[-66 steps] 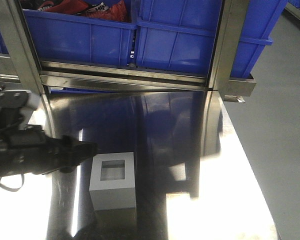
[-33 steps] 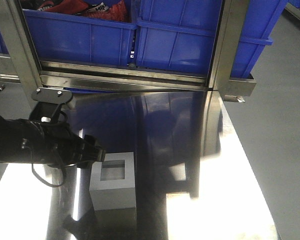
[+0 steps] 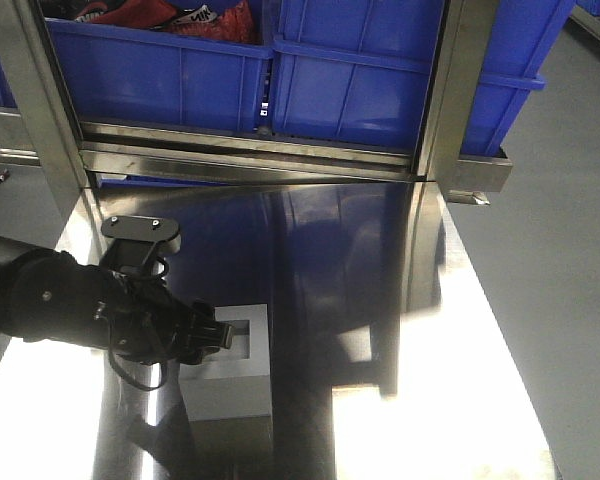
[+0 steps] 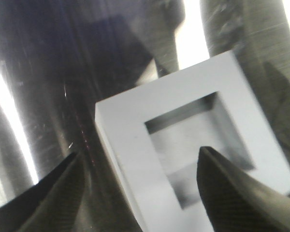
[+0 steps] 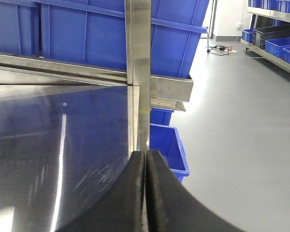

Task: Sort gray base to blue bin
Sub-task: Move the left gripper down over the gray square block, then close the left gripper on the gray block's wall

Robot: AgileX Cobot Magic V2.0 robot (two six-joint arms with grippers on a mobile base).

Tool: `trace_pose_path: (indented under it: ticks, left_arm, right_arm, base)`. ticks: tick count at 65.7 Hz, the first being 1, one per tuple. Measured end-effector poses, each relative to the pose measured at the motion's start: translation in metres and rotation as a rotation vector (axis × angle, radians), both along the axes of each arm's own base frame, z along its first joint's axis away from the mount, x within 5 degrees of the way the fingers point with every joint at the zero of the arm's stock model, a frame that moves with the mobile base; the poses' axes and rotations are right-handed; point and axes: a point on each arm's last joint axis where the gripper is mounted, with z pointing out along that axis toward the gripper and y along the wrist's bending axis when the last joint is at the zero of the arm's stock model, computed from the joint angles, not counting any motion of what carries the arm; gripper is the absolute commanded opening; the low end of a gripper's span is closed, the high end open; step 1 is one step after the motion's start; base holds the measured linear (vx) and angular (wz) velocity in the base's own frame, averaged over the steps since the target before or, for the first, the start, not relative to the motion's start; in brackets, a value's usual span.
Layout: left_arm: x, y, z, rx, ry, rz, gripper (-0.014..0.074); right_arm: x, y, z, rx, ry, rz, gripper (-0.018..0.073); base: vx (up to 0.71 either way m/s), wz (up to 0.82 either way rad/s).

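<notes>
L gripper (image 4: pixel 139 152) spread open over gray base (image 4: pixel 125 140), holding nothing, R gripper (image 5: pixel 145 162) closed, empty, blue bin (image 3: pixel 355 95) behind steel post (image 3: pixel 445 95)

glossy steel table (image 3: pixel 450 400) | smooth gray floor (image 5: pixel 241 125) | steel frame post (image 5: pixel 137 58)

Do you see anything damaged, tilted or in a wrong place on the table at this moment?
Nothing stands out. The gray base sits flat on the steel table, recess up, with no visible damage. The open left gripper straddles one wall of it, and the right gripper is shut and holds nothing.
</notes>
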Motion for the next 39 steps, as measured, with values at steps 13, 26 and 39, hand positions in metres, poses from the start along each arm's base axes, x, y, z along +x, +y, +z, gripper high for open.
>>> trace_pose_path:
  ticks: [13,26,39]
  left_arm:
    - [0.004,-0.002,-0.011,0.013,0.03,0.007,0.042]
    - [0.006,-0.004,-0.011,0.006,0.021,0.012,0.0183]
    - [0.007,-0.004,-0.01,0.004,0.005,0.01,-0.0008]
  right_arm:
    - [0.0,0.0,0.0,0.0,0.0,0.0,-0.0009]
    - [0.0,0.0,0.0,0.0,0.0,0.0,-0.0009]
    - [0.0,0.0,0.0,0.0,0.0,0.0,-0.0009]
  base:
    - [0.0,0.0]
    - [0.0,0.0]
    - [0.0,0.0]
